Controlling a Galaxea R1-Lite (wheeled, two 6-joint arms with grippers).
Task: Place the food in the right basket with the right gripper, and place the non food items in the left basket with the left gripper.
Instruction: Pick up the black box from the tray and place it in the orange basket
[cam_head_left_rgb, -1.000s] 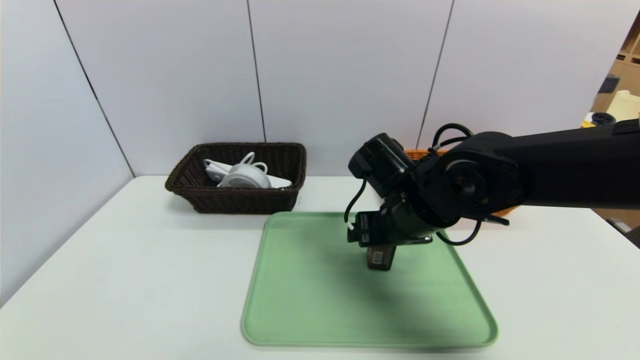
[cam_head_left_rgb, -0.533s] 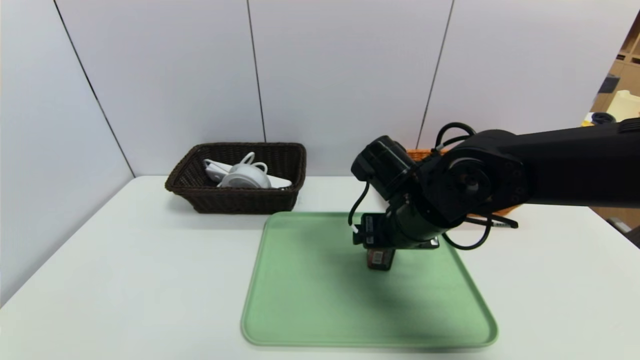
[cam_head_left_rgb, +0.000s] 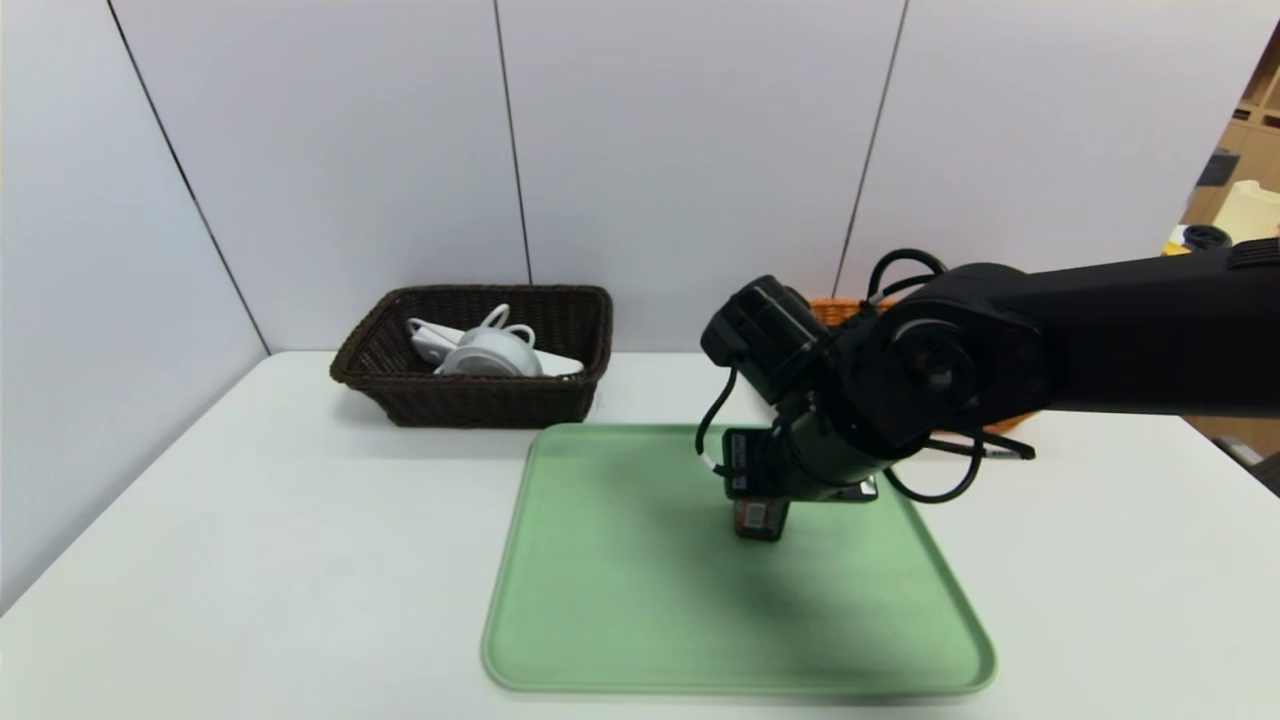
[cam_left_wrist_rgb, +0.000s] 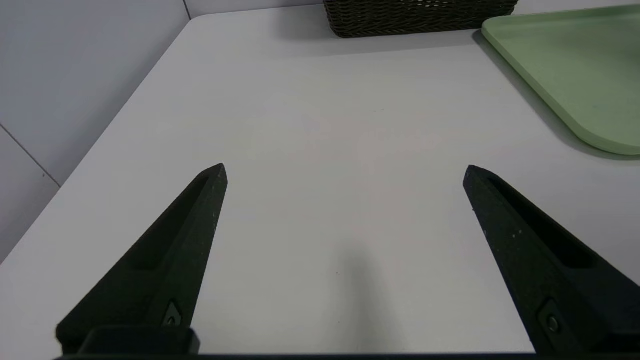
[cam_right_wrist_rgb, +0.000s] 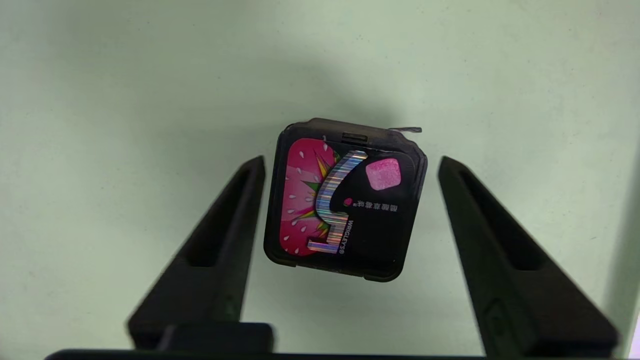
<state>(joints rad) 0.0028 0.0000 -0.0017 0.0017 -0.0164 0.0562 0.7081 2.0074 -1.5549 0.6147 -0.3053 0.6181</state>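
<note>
The food, a small dark carton (cam_head_left_rgb: 760, 518) with pink and red art (cam_right_wrist_rgb: 345, 205), stands upright on the green tray (cam_head_left_rgb: 620, 620). My right gripper (cam_right_wrist_rgb: 350, 160) reaches down over it, open, one finger on each side with a narrow gap to the carton's walls. The non food items, a white power strip (cam_head_left_rgb: 425, 340) and a round white tub (cam_head_left_rgb: 490, 355), lie in the dark brown left basket (cam_head_left_rgb: 470, 405). The orange right basket (cam_head_left_rgb: 835, 308) is mostly hidden behind my right arm. My left gripper (cam_left_wrist_rgb: 345, 169) is open over bare table, holding nothing.
The white table (cam_head_left_rgb: 250, 560) runs left to a grey wall panel. In the left wrist view the tray's corner (cam_left_wrist_rgb: 565, 65) and the dark basket's base (cam_left_wrist_rgb: 415, 15) lie beyond the fingers. Shelving stands at the far right.
My right wrist has shifted slightly right over the carton. The carton, both baskets and the left arm have not moved.
</note>
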